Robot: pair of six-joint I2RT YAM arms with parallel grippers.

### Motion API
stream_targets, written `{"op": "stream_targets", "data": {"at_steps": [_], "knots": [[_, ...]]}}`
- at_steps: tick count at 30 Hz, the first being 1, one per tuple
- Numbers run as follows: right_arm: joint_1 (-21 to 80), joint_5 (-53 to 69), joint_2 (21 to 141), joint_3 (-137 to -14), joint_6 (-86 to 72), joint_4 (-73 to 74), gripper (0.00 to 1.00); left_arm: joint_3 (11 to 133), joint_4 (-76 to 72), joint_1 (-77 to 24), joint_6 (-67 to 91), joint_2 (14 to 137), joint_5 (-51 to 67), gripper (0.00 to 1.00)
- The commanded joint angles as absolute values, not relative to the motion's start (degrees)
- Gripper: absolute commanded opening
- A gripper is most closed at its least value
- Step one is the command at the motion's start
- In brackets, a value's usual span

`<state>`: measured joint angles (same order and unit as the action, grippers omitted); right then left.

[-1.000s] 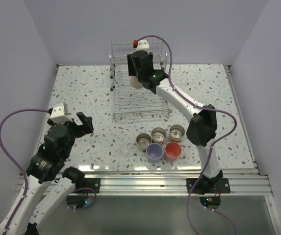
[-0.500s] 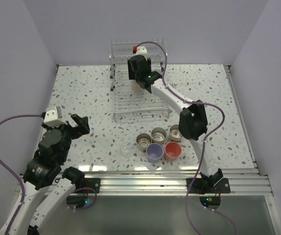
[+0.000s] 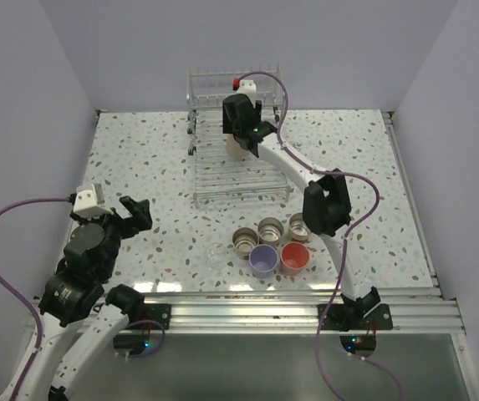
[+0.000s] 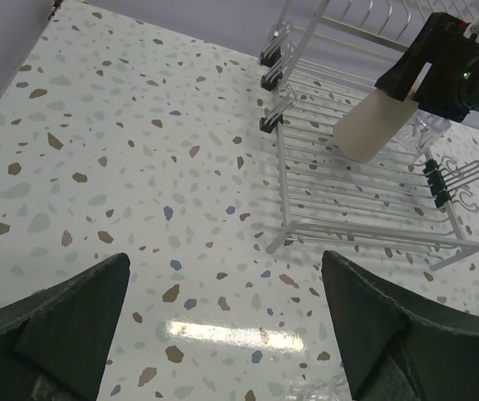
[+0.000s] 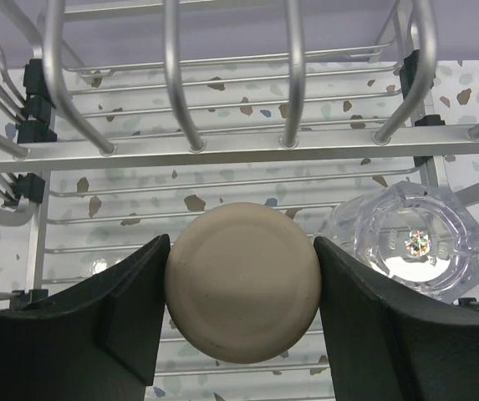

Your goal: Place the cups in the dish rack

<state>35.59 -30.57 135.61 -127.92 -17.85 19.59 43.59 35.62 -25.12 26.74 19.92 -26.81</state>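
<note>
My right gripper (image 3: 240,144) is shut on the beige cup (image 5: 242,291), holding it over the back of the silver wire dish rack (image 3: 214,180), just in front of the slotted rail (image 5: 222,149). The beige cup also shows in the left wrist view (image 4: 375,125). A clear cup (image 5: 410,242) lies in the rack to its right. On the table stand three metallic cups (image 3: 245,241), a lavender cup (image 3: 262,260), a coral-pink cup (image 3: 294,257) and a small clear cup (image 3: 215,256). My left gripper (image 3: 137,213) is open and empty over the left table.
The speckled table (image 3: 139,159) is walled on three sides. The rack has small wire hooks on its left and right. A metal rail (image 3: 264,305) runs along the near edge.
My right gripper has carried the beige cup down toward the rack. My left arm drew back toward the near left, then held still.
</note>
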Motion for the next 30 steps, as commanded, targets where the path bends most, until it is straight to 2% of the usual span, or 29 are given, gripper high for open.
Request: {"op": "stream_targets", "data": {"at_steps": [1,5,7,8,9,11,12,21,24,30], "knots": [[34.37,-32.61,135.61,-130.25,-20.3,17.14,0.0,43.42,33.05,-24.61,25.49,20.13,-26.19,1.0],[34.37,-33.57,136.05,-129.82,-20.92,16.44,0.0,43.42,32.87,-24.17,25.23,20.48,-25.84,1.0],[34.37,-33.57,136.32,-129.55,-20.92,15.91,0.03,43.42,32.78,-24.0,25.23,20.57,-25.58,1.0],[34.45,-33.31,136.41,-129.55,-20.92,15.91,0.09,43.5,32.78,-23.99,25.14,20.57,-25.49,1.0],[34.37,-32.96,136.67,-129.64,-21.0,15.91,0.24,43.42,32.78,-23.91,25.14,20.57,-25.4,1.0],[34.45,-32.0,136.76,-129.64,-21.09,15.82,0.4,43.42,32.7,-23.82,25.14,20.65,-25.4,1.0],[34.37,-31.73,136.58,-129.55,-21.18,15.82,0.55,43.33,32.7,-23.73,25.14,20.65,-25.23,1.0],[34.8,-29.97,135.71,-129.81,-20.65,15.73,0.91,43.24,32.26,-23.03,24.43,21.44,-24.08,1.0],[34.8,-29.71,135.18,-129.73,-20.66,15.82,0.98,43.24,32.34,-23.03,24.43,21.53,-23.91,1.0],[35.94,-29.88,130.01,-126.66,-19.78,14.6,0.98,43.33,32.43,-22.94,24.43,21.71,-23.91,1.0]]}}
